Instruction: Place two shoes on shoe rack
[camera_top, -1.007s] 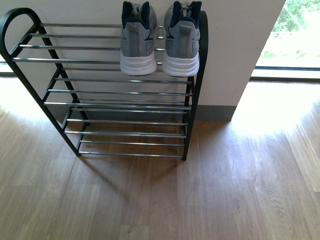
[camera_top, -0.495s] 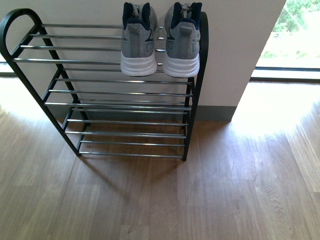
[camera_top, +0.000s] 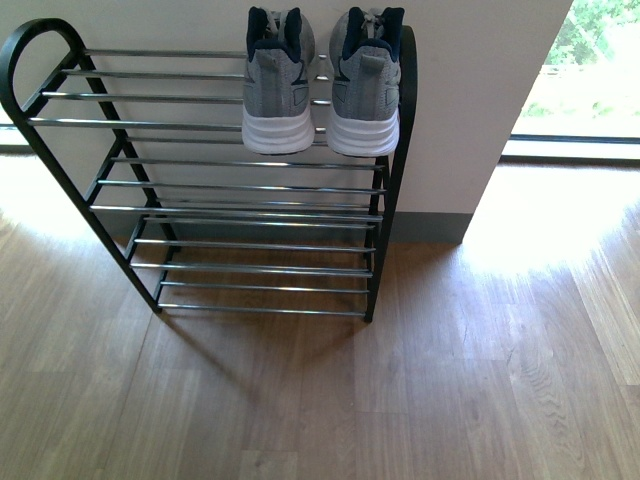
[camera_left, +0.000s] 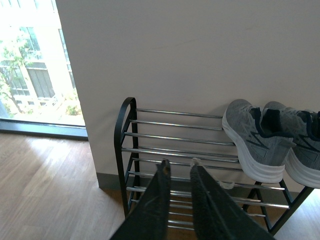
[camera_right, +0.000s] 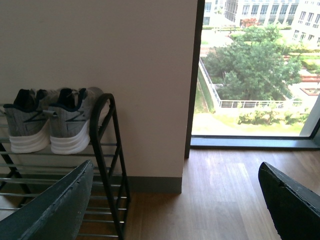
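On the top tier of the shoe rack (camera_top: 150, 97), at its right end in the front view, the inner shoe (camera_top: 278, 90) and the outer shoe (camera_top: 365, 85) stand side by side. Their heels face the camera and their toes point to the wall (camera_top: 480, 80). The outer shoe is just beside the black side frame.

The front view takes in every tier and the wooden floor (camera_top: 400, 400), but neither arm.

Only the left wrist view shows the left gripper (camera_left: 178, 167). Its fingers are a little apart with nothing between them, and it hangs before the rack's other end, well apart from the shoes.

Only the right wrist view shows the right gripper (camera_right: 175, 165), spread wide and empty, off to the frame side of the rack. It also shows a tall window (camera_right: 250, 75) with trees and buildings outside.
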